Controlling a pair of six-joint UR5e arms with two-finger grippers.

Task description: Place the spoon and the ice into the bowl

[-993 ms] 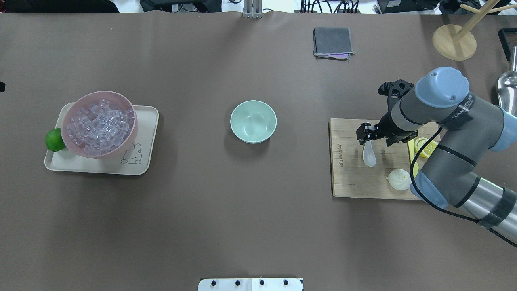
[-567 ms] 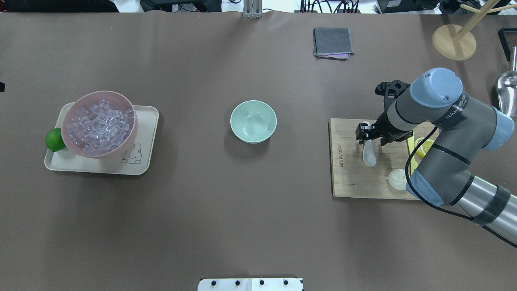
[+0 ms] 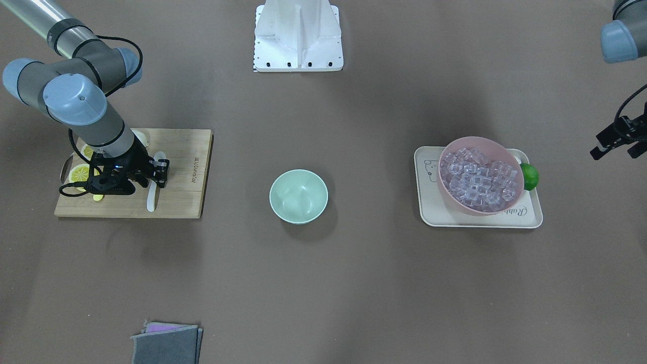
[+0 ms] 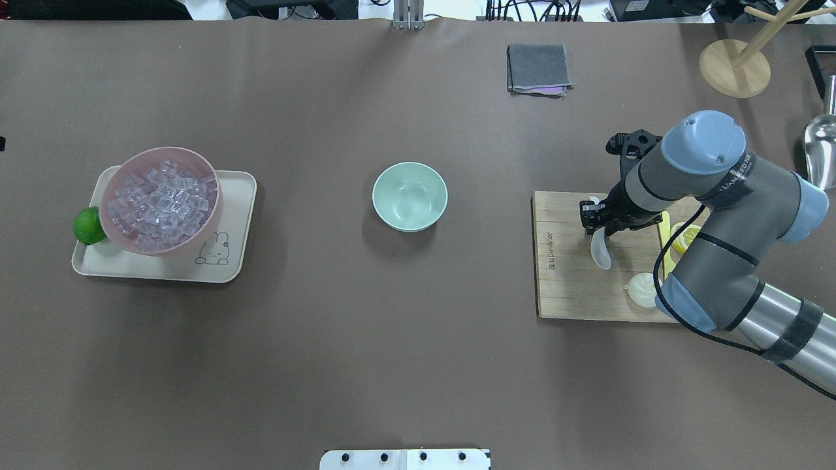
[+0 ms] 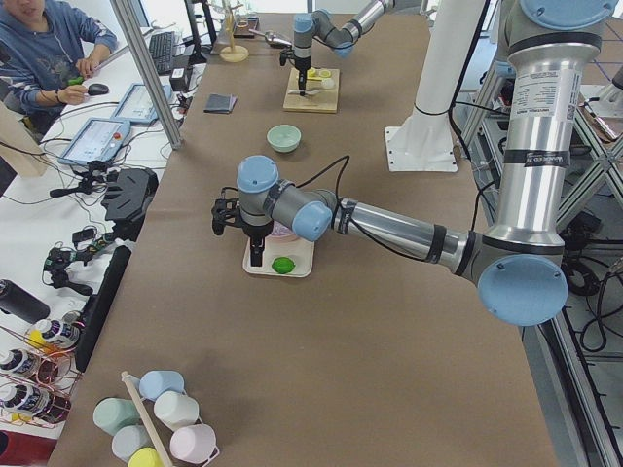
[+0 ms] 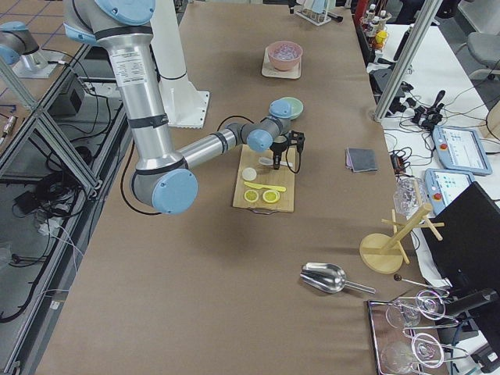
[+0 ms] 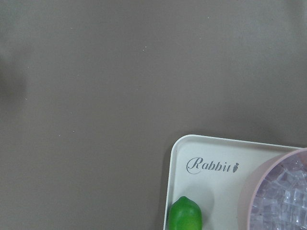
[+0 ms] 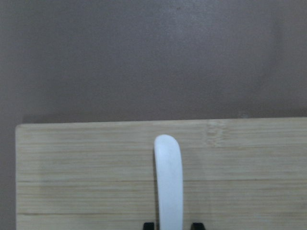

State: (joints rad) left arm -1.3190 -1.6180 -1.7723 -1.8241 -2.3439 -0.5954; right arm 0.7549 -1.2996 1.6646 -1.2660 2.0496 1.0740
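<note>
- Surface: brown mat carrying all items; directions below are read on the overhead view, with the bowl as the dial's centre.
- Bowl: small, mint-green, upright at mid-surface, with nothing inside it.
- Cutting board: wooden, at 3 o'clock from the bowl and well apart from it.
- Spoon: white, over the cutting board, with its scoop toward 6 o'clock and its handle toward 12 o'clock. Whether the scoop touches the wood cannot be told.
- Right end effector: over the board, still closing around the spoon's handle. In the right wrist view its dark fingertips sit with gaps on either side of the handle.
- White bun and lemon slices: on the same board, at 4 and 3 o'clock from the spoon.
- Ice: clear cubes heaped in the pink bowl, at 9 o'clock from the mint bowl and well apart from it.
- Tray: cream, rabbit-printed, under the pink bowl; a lime lies a little apart from that bowl at its 9 o'clock side.
- Left end effector: above the surface beyond the tray's lime end, fingers spread, holding nothing.
- Folded grey cloth: at 1 o'clock from the mint bowl, near the far edge.
</note>
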